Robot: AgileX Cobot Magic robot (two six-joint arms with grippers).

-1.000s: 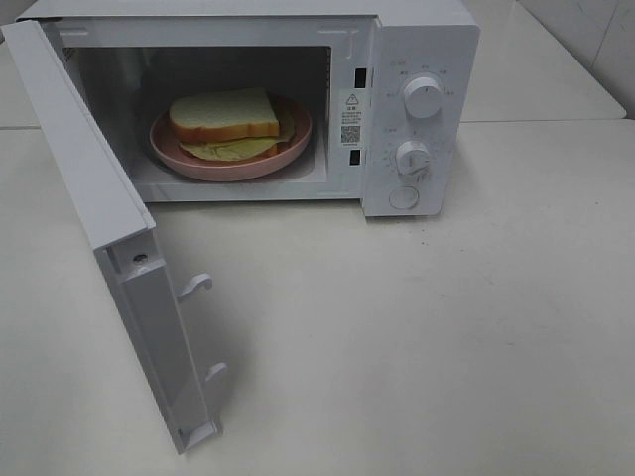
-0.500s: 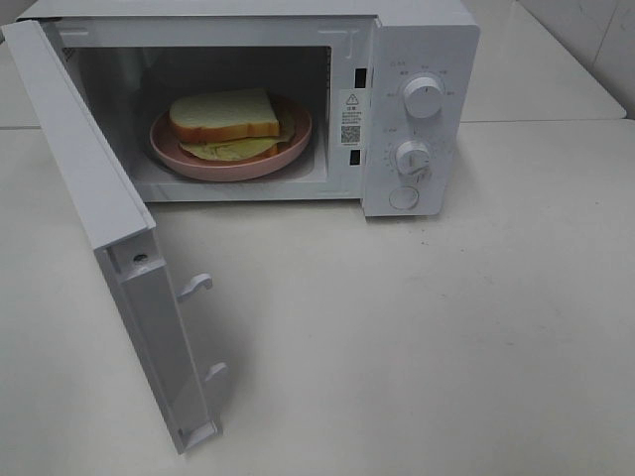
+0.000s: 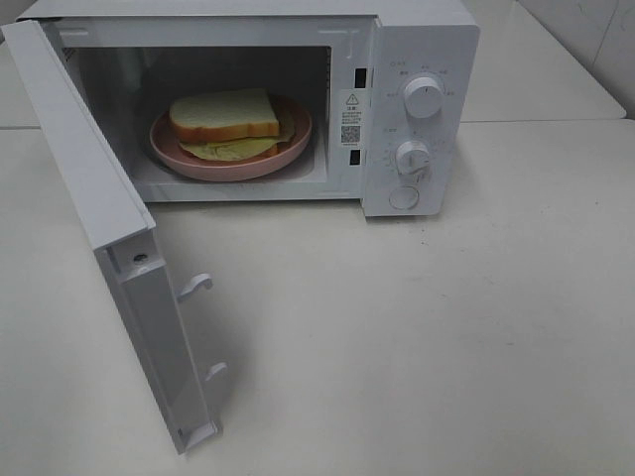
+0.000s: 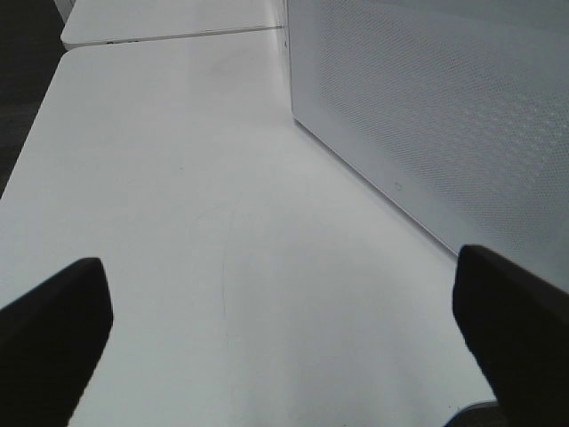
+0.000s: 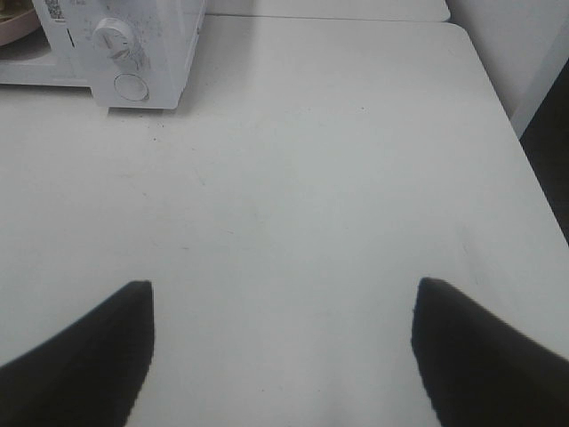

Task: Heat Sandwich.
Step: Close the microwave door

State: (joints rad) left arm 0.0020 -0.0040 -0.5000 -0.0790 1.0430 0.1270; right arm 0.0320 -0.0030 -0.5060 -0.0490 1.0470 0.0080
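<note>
While the left pincer [image 4: 277, 302] hangs spread and empty beside what looks like the outer face of the door [image 3: 109, 228], and the right pincer [image 5: 280, 311] gapes equally empty over the bench [image 3: 446, 347], nothing is held. Pushing that wide-open door shut too hard could shove the microwave [image 3: 422, 40] backward. Farther in, the sandwich [image 3: 223, 114] sits on the pink plate [image 3: 238, 169] inside the cavity, so a jolt might slide its top slice off.

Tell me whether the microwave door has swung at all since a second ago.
No. The door stands open at the same angle to the control panel, and its lower corner sits at the same spot on the table.
</note>
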